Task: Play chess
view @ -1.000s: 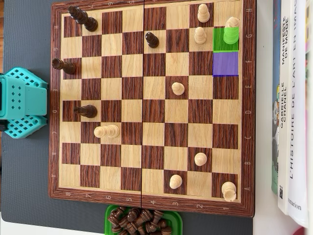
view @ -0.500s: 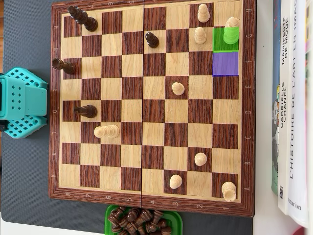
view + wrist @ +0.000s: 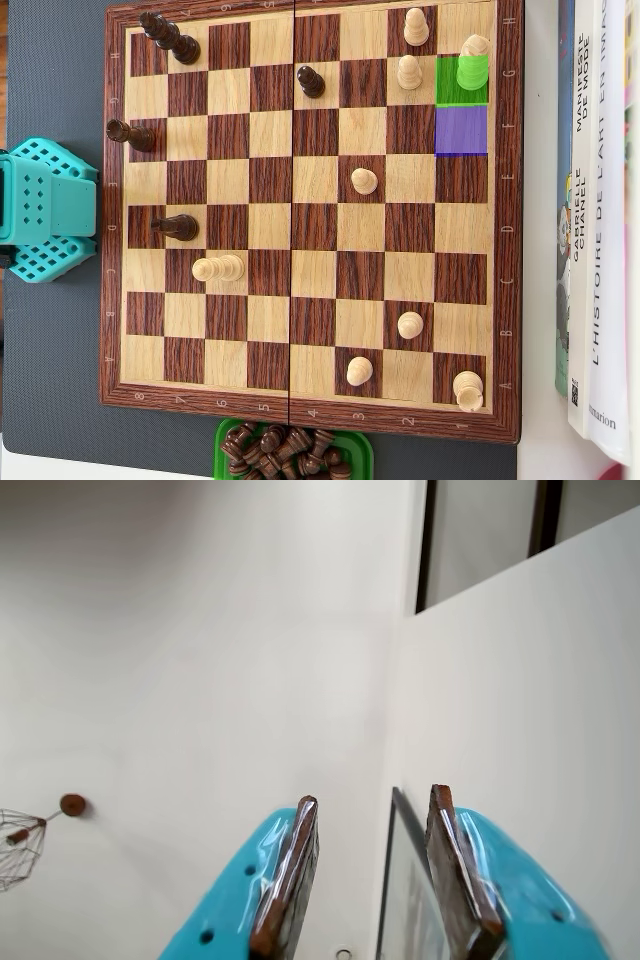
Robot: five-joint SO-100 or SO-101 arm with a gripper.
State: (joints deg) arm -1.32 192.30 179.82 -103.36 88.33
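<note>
In the overhead view a wooden chessboard (image 3: 310, 215) lies on a dark mat. Several dark pieces stand on its left half, such as one (image 3: 178, 227) near the teal arm (image 3: 45, 210). Light pieces are spread over the right half, one (image 3: 365, 181) near the middle. A light piece (image 3: 473, 70) stands on a green-tinted square, and the square below it is tinted purple (image 3: 461, 130). In the wrist view my gripper (image 3: 374, 796) points up at a pale wall. It is open, with nothing between the brown-padded teal fingers (image 3: 290, 870).
A green tray (image 3: 224, 440) heaped with dark pieces sits just below the board's bottom edge. Books (image 3: 600, 220) lie along the board's right side. The wrist view also shows a framed picture (image 3: 400, 880) and a wire lamp (image 3: 20, 845).
</note>
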